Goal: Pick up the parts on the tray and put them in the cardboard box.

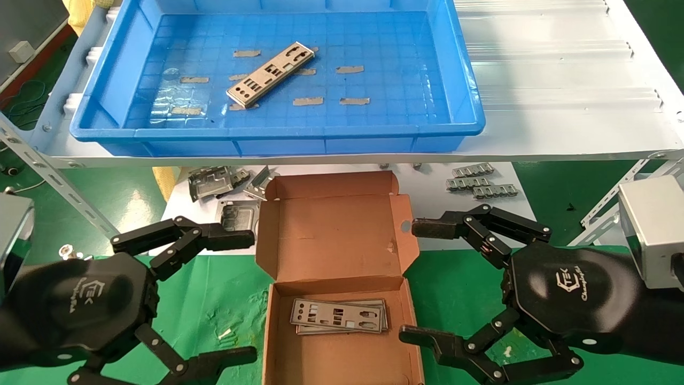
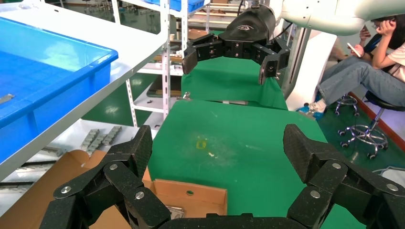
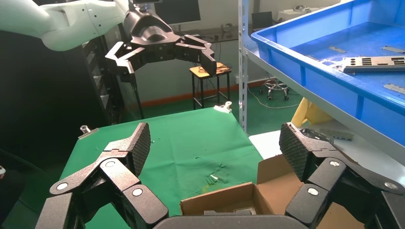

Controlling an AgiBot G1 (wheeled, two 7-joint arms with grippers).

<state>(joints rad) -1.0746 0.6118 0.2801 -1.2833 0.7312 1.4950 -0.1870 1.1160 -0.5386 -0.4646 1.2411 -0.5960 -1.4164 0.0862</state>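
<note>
One silver-grey punched plate (image 1: 271,74) lies slantwise on the floor of the blue tray (image 1: 470,85) on the upper shelf; it also shows in the right wrist view (image 3: 372,63). The open cardboard box (image 1: 334,235) stands on the green cloth below, with a stack of the same plates (image 1: 339,315) inside. My left gripper (image 1: 251,291) is open and empty just left of the box. My right gripper (image 1: 412,280) is open and empty just right of the box. In each wrist view the other arm's gripper shows farther off: the right one (image 2: 230,58) and the left one (image 3: 162,55).
Bent metal brackets (image 1: 214,182) lie on the white sheet behind the box on the left; ridged grey clips (image 1: 481,183) lie at the right. The shelf's edge (image 1: 342,159) overhangs the back of the box lid. Slotted shelf struts (image 1: 48,171) stand on both sides.
</note>
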